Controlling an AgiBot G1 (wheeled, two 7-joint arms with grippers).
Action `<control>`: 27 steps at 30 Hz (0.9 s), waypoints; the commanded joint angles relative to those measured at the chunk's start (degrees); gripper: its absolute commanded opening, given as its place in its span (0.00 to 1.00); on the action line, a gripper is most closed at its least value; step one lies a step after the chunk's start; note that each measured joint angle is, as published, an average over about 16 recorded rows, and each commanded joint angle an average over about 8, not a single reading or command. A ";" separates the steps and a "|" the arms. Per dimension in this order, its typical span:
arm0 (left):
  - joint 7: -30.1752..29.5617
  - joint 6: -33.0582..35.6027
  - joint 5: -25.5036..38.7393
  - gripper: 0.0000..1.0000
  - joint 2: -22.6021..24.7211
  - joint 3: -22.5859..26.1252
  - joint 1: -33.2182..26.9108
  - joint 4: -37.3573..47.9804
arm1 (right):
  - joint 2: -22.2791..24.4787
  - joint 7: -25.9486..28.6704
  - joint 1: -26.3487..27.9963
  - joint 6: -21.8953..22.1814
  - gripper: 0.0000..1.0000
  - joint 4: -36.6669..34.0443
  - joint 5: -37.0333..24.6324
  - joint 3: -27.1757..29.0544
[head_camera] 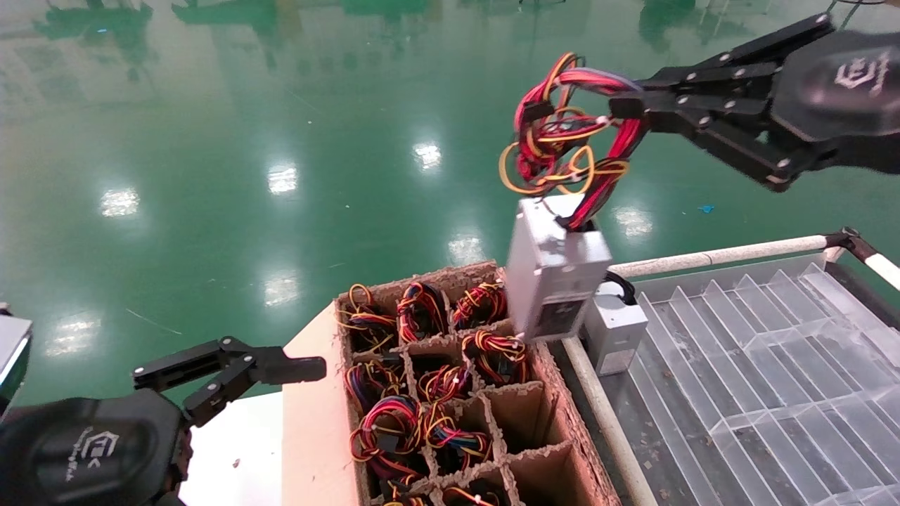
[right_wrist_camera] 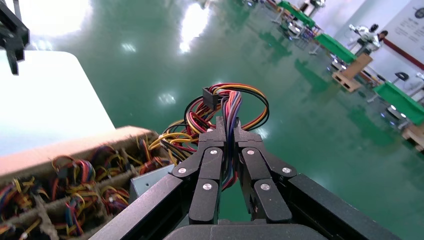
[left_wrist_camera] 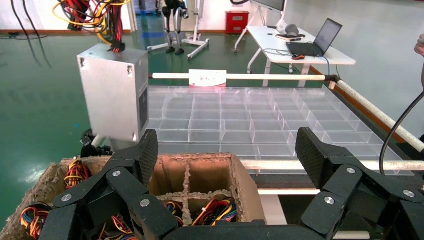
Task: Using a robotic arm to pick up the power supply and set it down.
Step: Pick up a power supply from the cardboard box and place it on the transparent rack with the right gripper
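Note:
The power supply (head_camera: pixel 555 270), a grey metal box with a dark label on its lower face, hangs tilted in the air over the far right corner of the cardboard crate (head_camera: pixel 562 429). Its looped red, yellow and black wire bundle (head_camera: pixel 562 130) rises from its top. My right gripper (head_camera: pixel 626 105) is shut on those wires (right_wrist_camera: pixel 227 107), and a corner of the box (right_wrist_camera: pixel 150 180) shows below the fingers. In the left wrist view the box (left_wrist_camera: pixel 117 97) hangs beyond the crate. My left gripper (head_camera: pixel 295 367) is open and empty (left_wrist_camera: pixel 227 150), low beside the crate's left side.
The crate's cells hold several more wire bundles (head_camera: pixel 394 422). A second grey box with black cables (head_camera: pixel 615 330) stands between the crate and a clear plastic divided tray (head_camera: pixel 759 365), which is edged by white rails (head_camera: pixel 717 256). A white tabletop (head_camera: pixel 239 450) lies to the left.

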 commanded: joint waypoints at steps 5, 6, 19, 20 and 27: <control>0.01 -0.01 -0.02 1.00 -0.01 0.02 0.00 0.00 | 1.61 -1.56 3.12 -3.30 0.00 -4.22 -2.76 -1.16; 0.01 -0.01 -0.02 1.00 -0.01 0.03 -0.01 0.00 | 1.97 -2.08 3.31 -3.89 0.00 -5.00 -3.26 -1.42; 0.04 -0.03 -0.05 1.00 -0.03 0.07 -0.02 0.00 | 6.00 -10.20 0.95 -6.91 0.00 -14.24 -5.64 -5.35; 0.04 -0.03 -0.05 1.00 -0.03 0.08 -0.02 0.00 | 6.03 -10.94 0.40 -6.79 0.00 -14.80 -5.55 -5.58; 0.05 -0.05 -0.07 1.00 -0.04 0.10 -0.02 0.00 | 5.19 -15.33 -2.33 -6.13 0.00 -18.41 -5.14 -6.76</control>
